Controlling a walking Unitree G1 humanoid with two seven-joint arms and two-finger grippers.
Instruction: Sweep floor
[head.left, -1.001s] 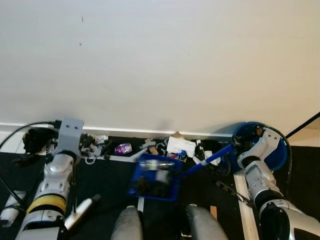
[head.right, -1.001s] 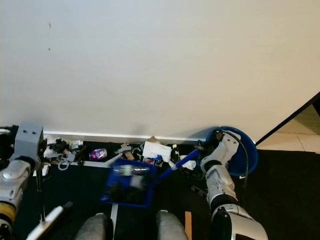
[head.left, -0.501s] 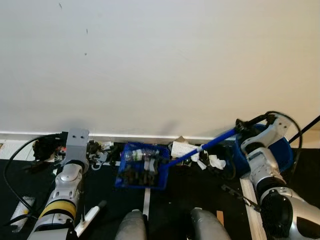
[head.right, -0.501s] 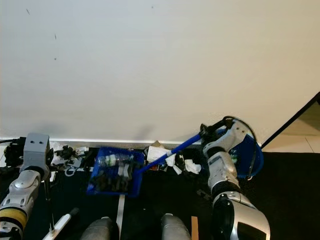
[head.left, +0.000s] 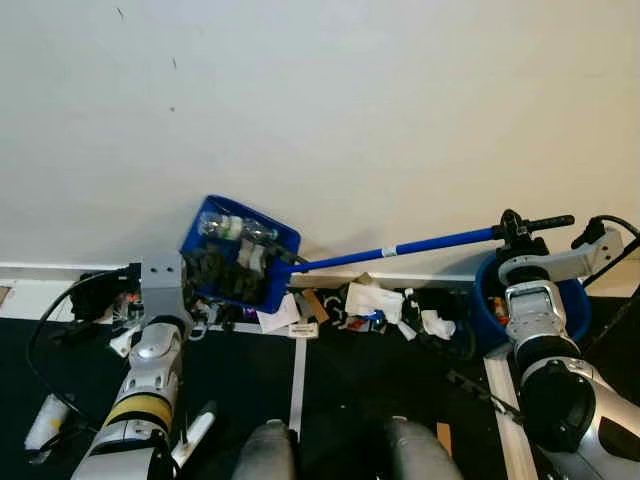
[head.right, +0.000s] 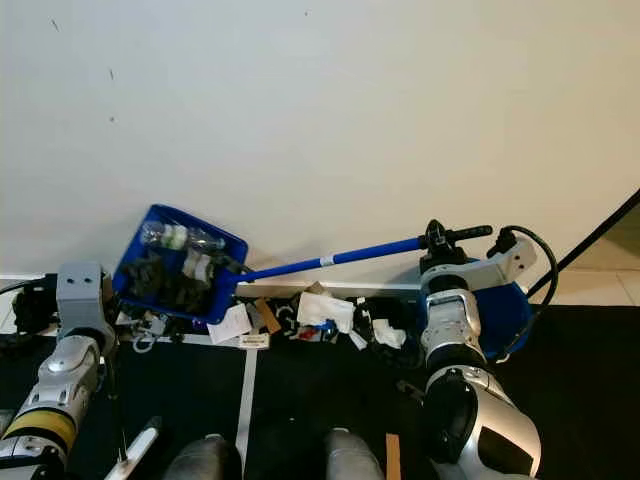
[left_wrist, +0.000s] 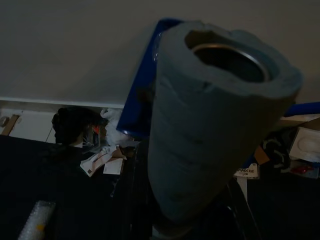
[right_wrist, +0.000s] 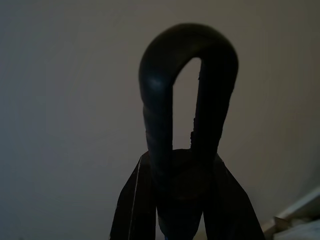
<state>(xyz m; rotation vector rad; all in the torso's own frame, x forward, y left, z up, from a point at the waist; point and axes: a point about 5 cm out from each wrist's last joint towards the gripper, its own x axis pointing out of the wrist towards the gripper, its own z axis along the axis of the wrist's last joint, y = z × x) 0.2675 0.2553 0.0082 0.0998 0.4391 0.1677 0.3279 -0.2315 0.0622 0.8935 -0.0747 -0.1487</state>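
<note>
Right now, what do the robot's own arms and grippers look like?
Both arms are silver, jointed metal. The left arm has a yellow band and a square grey wrist block, with a black cable looping off it. The right arm has rounded silver shells, a black elbow joint and a black cable arching over its wrist.

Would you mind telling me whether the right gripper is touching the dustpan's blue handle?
Touching. In the right eye view, the right gripper closes around the end of the blue handle, holding the dustpan raised against the wall.

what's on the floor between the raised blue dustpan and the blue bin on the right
Litter: crumpled paper, wrappers and dark scraps along the baseboard, between dustpan and bin, in both eye views.
</note>
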